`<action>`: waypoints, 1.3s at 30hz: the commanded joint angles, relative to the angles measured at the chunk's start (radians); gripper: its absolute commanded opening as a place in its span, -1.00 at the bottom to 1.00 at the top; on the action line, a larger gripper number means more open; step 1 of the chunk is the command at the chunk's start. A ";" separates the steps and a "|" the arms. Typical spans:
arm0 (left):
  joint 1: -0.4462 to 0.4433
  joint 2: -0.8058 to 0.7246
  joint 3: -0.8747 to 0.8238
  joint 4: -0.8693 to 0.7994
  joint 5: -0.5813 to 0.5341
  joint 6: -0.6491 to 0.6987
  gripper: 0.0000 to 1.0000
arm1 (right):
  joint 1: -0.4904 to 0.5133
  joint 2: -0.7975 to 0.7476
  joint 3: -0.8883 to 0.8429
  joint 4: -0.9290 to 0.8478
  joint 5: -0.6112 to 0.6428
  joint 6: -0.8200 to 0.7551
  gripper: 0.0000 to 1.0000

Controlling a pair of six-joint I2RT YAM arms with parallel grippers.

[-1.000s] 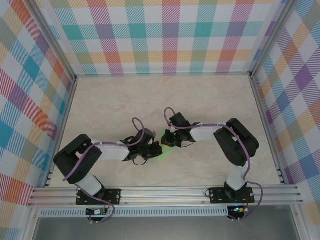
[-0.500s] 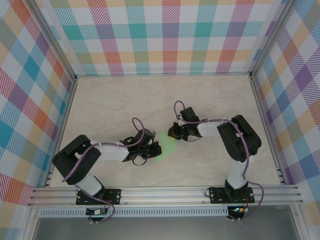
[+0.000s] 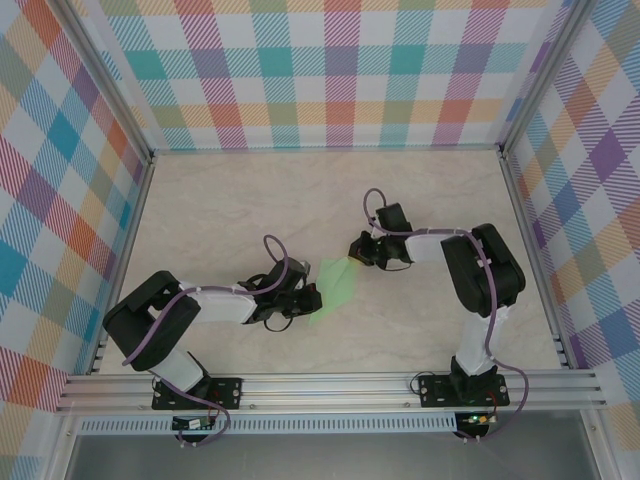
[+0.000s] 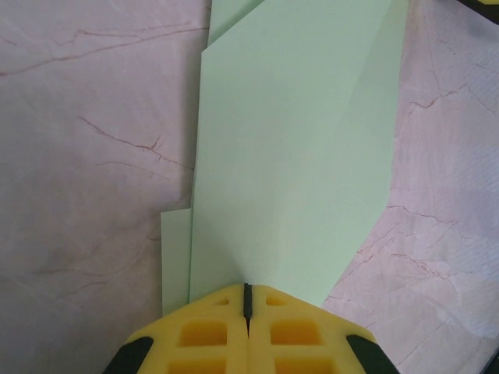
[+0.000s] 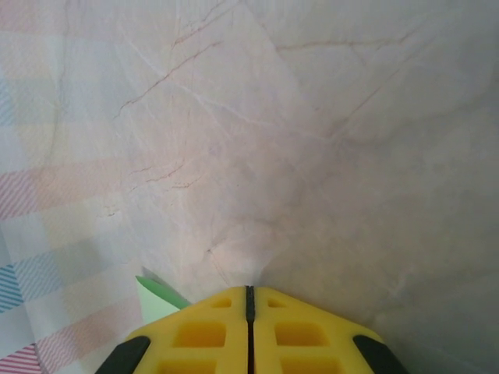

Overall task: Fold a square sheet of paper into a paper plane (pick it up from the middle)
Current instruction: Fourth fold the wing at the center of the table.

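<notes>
Over the marble table (image 3: 220, 210), the right arm (image 3: 478, 272) has swung up and to the right in the last second. That uncovers the folded green paper sheet (image 3: 335, 285), which lies flat near the table's middle, between the grippers. The right gripper (image 3: 357, 250), jaws together, sits just off the sheet's far corner. The left gripper (image 4: 248, 294), also closed, stays on the near end; whether it pinches or presses, I cannot tell. One crease looks finished, with more folds still due.

Illumination bright, even, from overhead; shadows soft. Top view sharp. Right wrist view hazy, washed-out; surface (image 5: 327, 117) veining soft.
</notes>
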 commanded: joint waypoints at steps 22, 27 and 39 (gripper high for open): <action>-0.005 0.047 -0.059 -0.247 -0.022 0.031 -1.00 | 0.241 -0.074 -0.151 0.158 -0.087 0.144 -0.86; -0.004 0.043 -0.059 -0.254 -0.027 0.031 -1.00 | 0.267 -0.073 -0.181 0.127 -0.021 0.134 -0.87; -0.005 0.031 -0.064 -0.267 -0.019 0.043 -1.00 | 0.054 -0.038 -0.059 -0.037 0.035 -0.025 -0.86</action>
